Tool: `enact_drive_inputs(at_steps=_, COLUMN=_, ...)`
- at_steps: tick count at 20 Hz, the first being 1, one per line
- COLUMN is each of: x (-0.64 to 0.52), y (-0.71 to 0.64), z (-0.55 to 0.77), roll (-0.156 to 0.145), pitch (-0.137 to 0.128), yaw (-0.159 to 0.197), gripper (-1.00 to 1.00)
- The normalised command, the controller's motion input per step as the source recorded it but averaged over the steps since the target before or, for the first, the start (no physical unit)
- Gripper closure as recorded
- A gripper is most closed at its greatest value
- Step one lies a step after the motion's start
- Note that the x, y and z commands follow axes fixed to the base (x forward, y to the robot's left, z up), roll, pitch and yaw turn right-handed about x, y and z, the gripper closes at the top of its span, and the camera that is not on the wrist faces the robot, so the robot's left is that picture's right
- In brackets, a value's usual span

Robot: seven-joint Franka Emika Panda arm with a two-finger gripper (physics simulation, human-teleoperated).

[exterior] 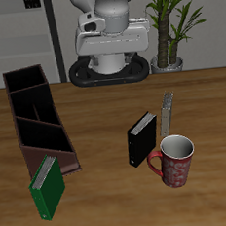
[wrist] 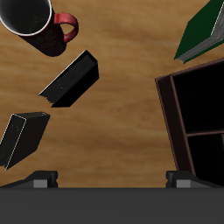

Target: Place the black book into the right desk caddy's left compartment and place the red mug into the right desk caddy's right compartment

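Wooden table (exterior: 105,116), right desk caddy (exterior: 37,117) sections bare, black book (exterior: 142,140) beside red mug (exterior: 175,161)

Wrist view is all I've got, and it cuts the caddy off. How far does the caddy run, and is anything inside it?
Observer: The right desk caddy runs long and narrow from near the table's front edge back toward the robot's base. Every section I can see is empty.
Operator: The green thing at my frame's edge, is it inside?
Observer: No. The green book stands propped outside the caddy, at its end nearest the front edge.
Operator: And the mug, which I only half see?
Observer: The red mug stands upright and empty, nearer the front edge than the black book.
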Motion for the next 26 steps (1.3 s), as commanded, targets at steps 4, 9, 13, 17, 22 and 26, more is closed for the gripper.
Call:
enact_drive_inputs(at_steps=4, x=0.18, y=0.09, z=-0.06, roll=-0.022, pitch=-0.01, yaw=-0.023, gripper=-1.0)
enact_drive_inputs(at_steps=9, x=0.2, y=0.03, z=-0.04, roll=-0.014, pitch=0.003, yaw=-0.043, gripper=-1.0)
enact_drive_inputs(at_steps=13, x=0.27, y=0.1, z=-0.05, roll=-0.017, pitch=0.004, yaw=-0.025, gripper=-1.0)
enact_drive_inputs(at_steps=17, x=0.2, y=0.17, z=-0.01, roll=0.005, pitch=0.001, yaw=0.007, gripper=-1.0)
enact_drive_inputs(at_steps=22, x=0.14, y=0.22, z=-0.02, roll=0.046, pitch=-0.001, yaw=0.034, gripper=-1.0)
enact_drive_inputs(at_steps=26, x=0.29, y=0.26, z=-0.05, roll=0.028, pitch=0.004, yaw=0.004, gripper=-1.0)
